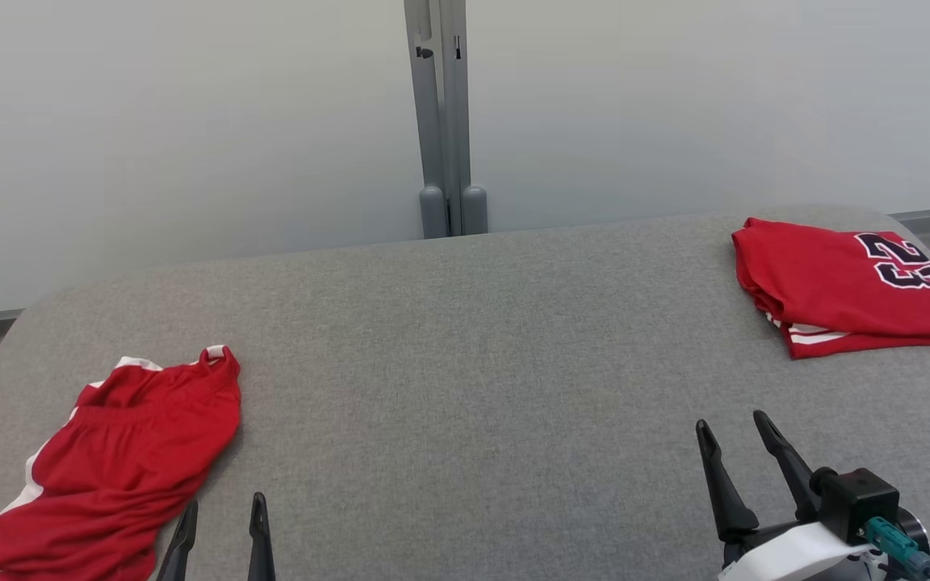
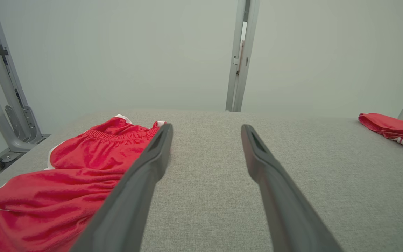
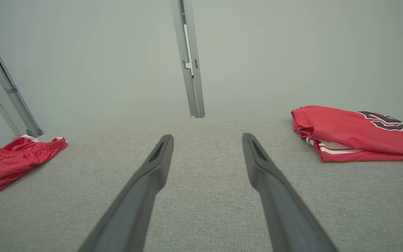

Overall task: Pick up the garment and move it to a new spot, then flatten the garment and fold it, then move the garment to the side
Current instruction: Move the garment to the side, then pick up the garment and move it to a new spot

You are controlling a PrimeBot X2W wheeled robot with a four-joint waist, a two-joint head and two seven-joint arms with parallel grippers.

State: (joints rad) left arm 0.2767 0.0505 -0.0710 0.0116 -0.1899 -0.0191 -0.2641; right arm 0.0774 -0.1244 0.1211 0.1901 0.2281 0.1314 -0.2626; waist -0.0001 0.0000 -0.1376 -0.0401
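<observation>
Shorts (image 1: 134,452) of red cloth with white trim lie rumpled at the lower left of the head view, on the grey table (image 1: 465,363). These are judged to be the garment in hand, since a red jersey (image 1: 836,282) is already laid folded at the upper right of that view. The left gripper (image 1: 224,502) is seen at the bottom edge, just beside the right border of the shorts, its jaws spread wide with nothing between them. In the left wrist view the shorts (image 2: 82,175) occupy the lower left and the cloth is overlapped there by the left-hand jaw; whether it is touched cannot be told. The right gripper (image 1: 731,421) is held at the lower right, well apart from both garments, its jaws likewise wide and empty.

The pick-up appears not yet to be begun. It would be done well if the left gripper were carried toward the left of the frame and lowered onto a raised fold or the elastic waistband, where enough cloth can be pinched; a flat single layer is likely to be missed against the table. The jaws should be closed only once cloth is gathered between them. The bare middle of the table is judged the natural new spot, and the jersey should be left undisturbed. Thin cloth of this kind may be expected to bunch when dragged, so a clear lift is to be preferred.
</observation>
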